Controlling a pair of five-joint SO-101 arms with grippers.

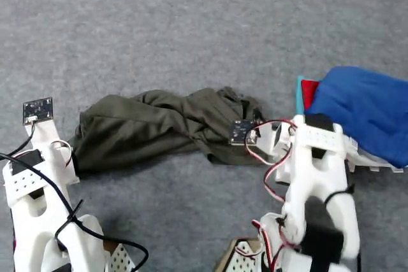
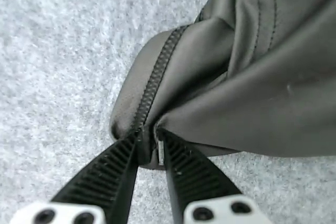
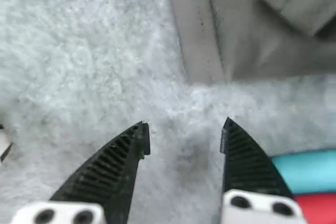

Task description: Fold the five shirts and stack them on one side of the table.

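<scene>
Grey felt desk point(image 1: 191, 30) with one olive shirt point(image 1: 159, 125) crumpled at centre frame and two claws at its ends.
The left claw point(image 2: 149, 139) is pinched nearly closed on the olive shirt's stitched edge, at the shirt's left end. The right claw point(image 3: 184, 132) stands part open over bare felt just beside the shirt's right end and holds nothing. At the right edge of the high view, one blue shirt point(image 1: 363, 113) tops a pile, with one red layer point(image 1: 309, 90) and one teal layer point(image 1: 298, 97) peeking out beneath it.

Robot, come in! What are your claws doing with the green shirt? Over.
Left gripper shut on olive shirt edge. Right gripper open over table beside it. Shirt crumpled, not folded. Shirt stack sits apart.
</scene>
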